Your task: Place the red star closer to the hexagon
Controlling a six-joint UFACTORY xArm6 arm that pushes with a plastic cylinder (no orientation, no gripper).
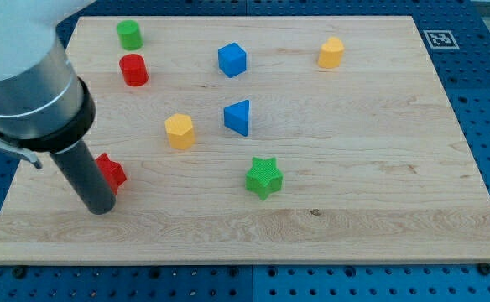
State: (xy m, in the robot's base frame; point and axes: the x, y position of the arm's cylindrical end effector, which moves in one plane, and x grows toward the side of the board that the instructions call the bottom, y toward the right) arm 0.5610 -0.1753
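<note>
The red star [113, 173] lies near the board's left edge, partly hidden behind my rod. My tip [100, 206] rests on the board just below and left of the red star, touching or almost touching it. The yellow hexagon [179, 132] stands up and to the right of the star, near the board's middle left. A second yellow block [331, 52], with a rounded top, sits at the view's top right.
A green cylinder [129, 34] and a red cylinder [133, 70] stand at the top left. A blue cube [232, 59] and a blue triangular block [238, 117] sit near the middle. A green star [264, 177] lies below them. The wooden board [379, 168] rests on a blue pegboard.
</note>
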